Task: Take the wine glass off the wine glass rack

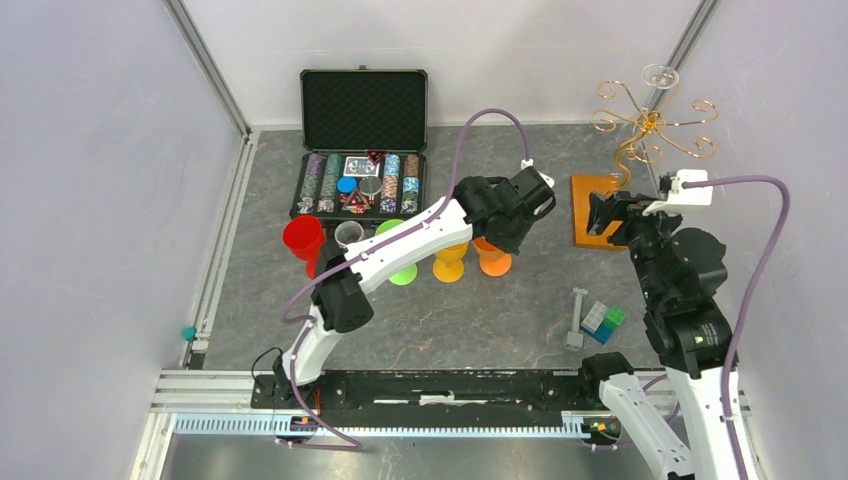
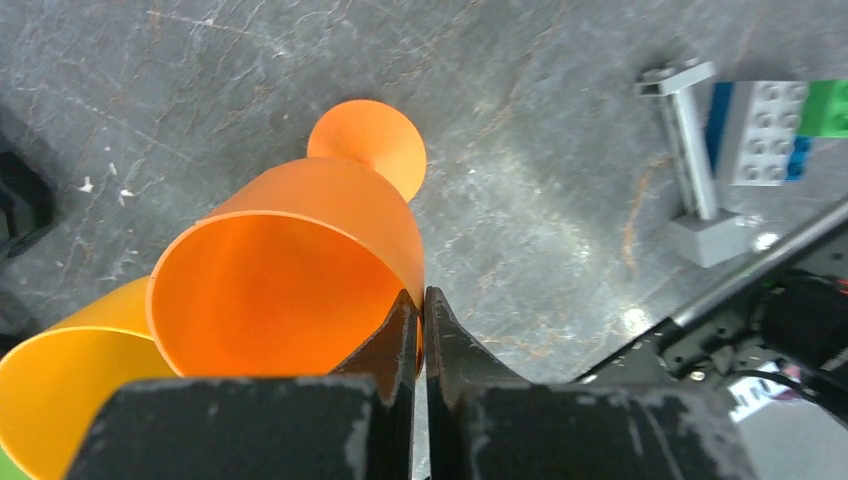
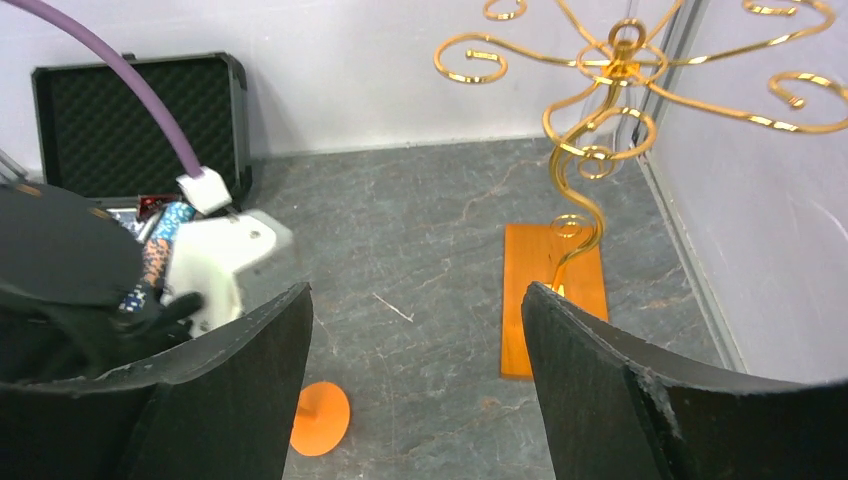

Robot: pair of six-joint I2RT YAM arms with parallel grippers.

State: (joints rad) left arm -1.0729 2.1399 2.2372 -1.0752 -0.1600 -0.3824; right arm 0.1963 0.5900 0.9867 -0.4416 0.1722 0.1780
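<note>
Right gripper (image 3: 415,300) has its jaws spread wide and empty, facing the wine glass rack (image 3: 620,65). The left gripper (image 2: 422,320) is pressed together at an orange cup's (image 2: 280,290) rim, well apart from the rack. We judge this to be the approach step. Bare tabletop lies between the fingers and the wooden base (image 3: 553,290). Farther off, the wine glass (image 1: 660,75) hangs at a far upper curl. The next move calls for rising and reaching past the wire arms, with the side wall (image 1: 790,120) close on the right.
</note>
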